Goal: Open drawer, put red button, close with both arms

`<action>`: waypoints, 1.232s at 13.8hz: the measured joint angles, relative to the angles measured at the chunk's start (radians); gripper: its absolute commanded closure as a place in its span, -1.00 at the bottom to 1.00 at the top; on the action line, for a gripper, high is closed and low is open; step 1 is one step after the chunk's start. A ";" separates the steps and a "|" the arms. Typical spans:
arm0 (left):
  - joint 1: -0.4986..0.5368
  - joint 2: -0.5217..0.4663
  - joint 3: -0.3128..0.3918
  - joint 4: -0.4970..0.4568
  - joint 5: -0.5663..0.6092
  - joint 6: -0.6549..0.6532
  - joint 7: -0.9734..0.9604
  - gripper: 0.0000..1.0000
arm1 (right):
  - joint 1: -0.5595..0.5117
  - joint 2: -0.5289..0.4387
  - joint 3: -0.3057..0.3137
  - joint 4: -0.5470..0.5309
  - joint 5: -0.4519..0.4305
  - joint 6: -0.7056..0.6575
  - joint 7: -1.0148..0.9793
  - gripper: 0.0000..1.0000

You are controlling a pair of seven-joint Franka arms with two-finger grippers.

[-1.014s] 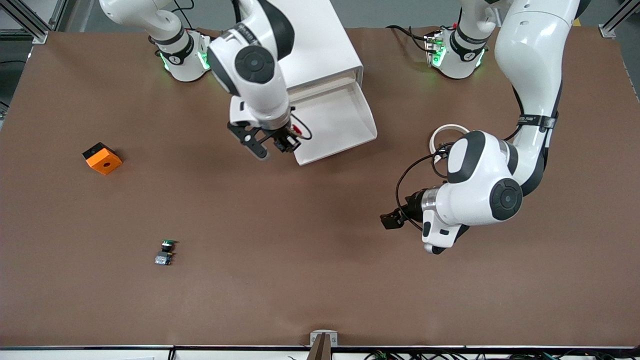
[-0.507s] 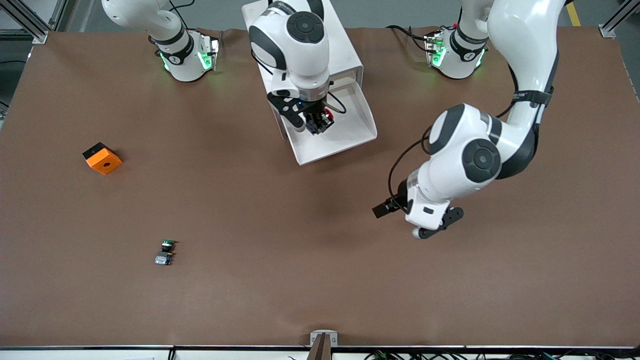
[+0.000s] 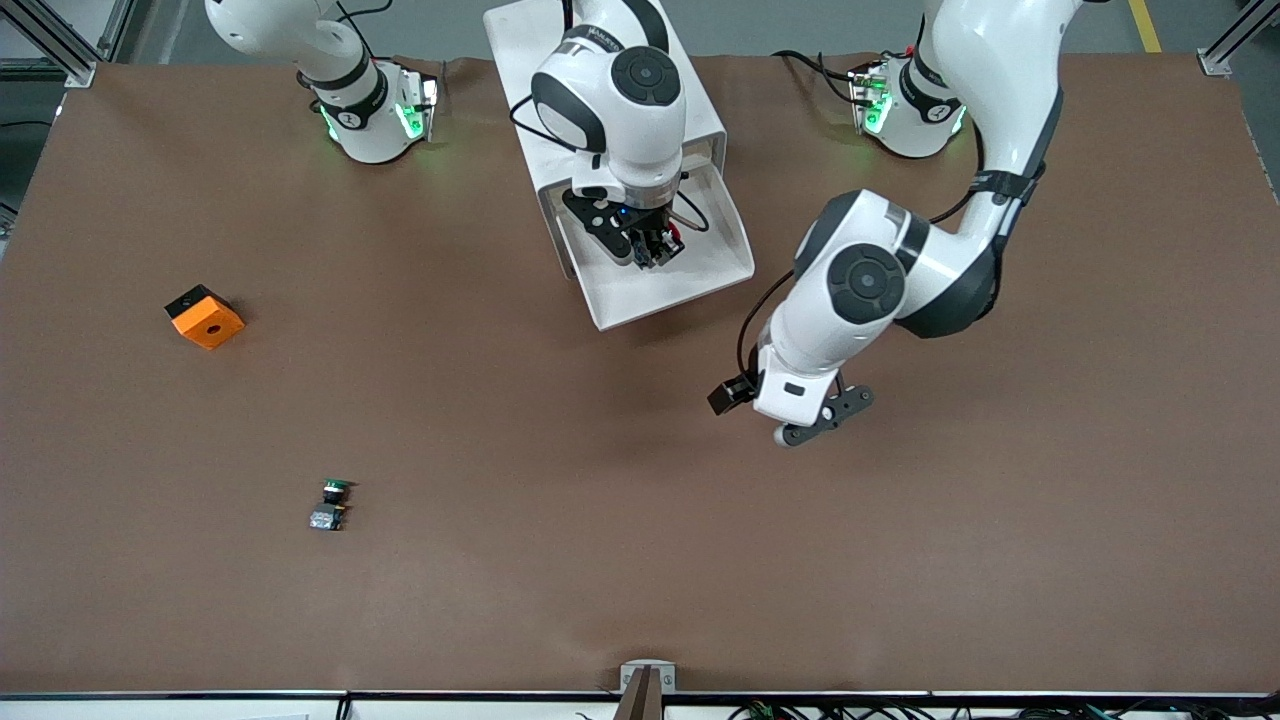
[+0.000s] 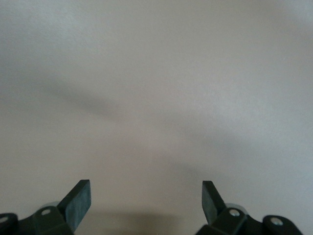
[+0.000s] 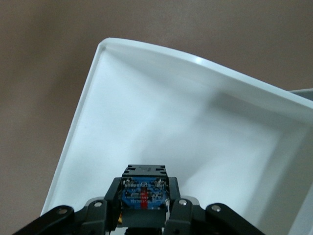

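- Right gripper: clenched on the red button, hanging over the open drawer, upper centre of the front view.
- Red button: blocky body pinched between the fingers, above the drawer's white floor.
- Drawer: white, pulled out of a white cabinet at the top centre.
- Left gripper: released, fingers spread wide, over bare brown table, centre-right of the front view.
- Green-capped button: on the table, lower left.
- Orange block: on the table, left side.
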State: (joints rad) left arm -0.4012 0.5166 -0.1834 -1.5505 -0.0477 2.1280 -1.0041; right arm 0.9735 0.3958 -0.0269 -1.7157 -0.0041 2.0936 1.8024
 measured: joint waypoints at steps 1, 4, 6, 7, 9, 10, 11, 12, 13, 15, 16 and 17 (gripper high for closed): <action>-0.014 0.000 0.000 -0.006 0.005 0.008 0.000 -1.00 | 0.000 0.003 0.000 0.000 0.000 0.001 0.000 1.00; -0.045 0.000 -0.012 -0.024 0.007 0.018 0.000 -1.00 | 0.000 0.004 0.000 0.000 -0.001 0.002 -0.003 1.00; -0.056 0.000 -0.017 -0.056 0.008 0.052 0.000 -1.00 | 0.000 0.005 -0.001 0.000 -0.001 0.002 -0.019 1.00; -0.058 0.000 -0.020 -0.073 0.008 0.061 0.000 -1.00 | 0.000 0.005 -0.003 0.000 -0.002 0.002 -0.026 1.00; -0.065 0.000 -0.021 -0.096 0.008 0.070 0.000 -1.00 | 0.000 0.010 -0.007 0.000 -0.002 0.002 -0.030 -0.98; -0.069 0.000 -0.021 -0.103 0.008 0.071 0.000 -1.00 | 0.000 0.012 -0.009 0.000 -0.002 0.002 -0.031 -1.00; -0.072 0.000 -0.021 -0.109 0.008 0.071 0.000 -1.00 | 0.000 0.012 -0.011 0.000 -0.002 0.003 -0.031 -1.00; -0.075 0.000 -0.022 -0.112 0.008 0.071 0.000 -1.00 | 0.000 0.013 -0.012 0.003 -0.002 0.003 -0.031 -1.00; -0.080 0.000 -0.022 -0.113 0.008 0.072 0.000 -1.00 | 0.000 0.012 -0.014 0.009 -0.002 0.003 -0.031 -1.00; -0.086 -0.001 -0.023 -0.113 0.008 0.072 0.000 -1.00 | -0.005 0.012 -0.021 0.033 -0.002 0.002 -0.034 -1.00; -0.088 -0.001 -0.024 -0.113 0.008 0.073 0.000 -1.00 | -0.013 0.010 -0.023 0.051 -0.002 -0.008 -0.052 -1.00; -0.089 -0.002 -0.027 -0.114 0.008 0.073 0.000 -1.00 | -0.024 0.004 -0.026 0.072 -0.002 -0.037 -0.086 -1.00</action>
State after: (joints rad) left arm -0.4899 0.5143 -0.2109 -1.6640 -0.0398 2.2006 -1.0037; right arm 0.9496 0.3999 -0.0526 -1.6437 -0.0058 2.0564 1.7166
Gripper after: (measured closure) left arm 0.000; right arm 0.000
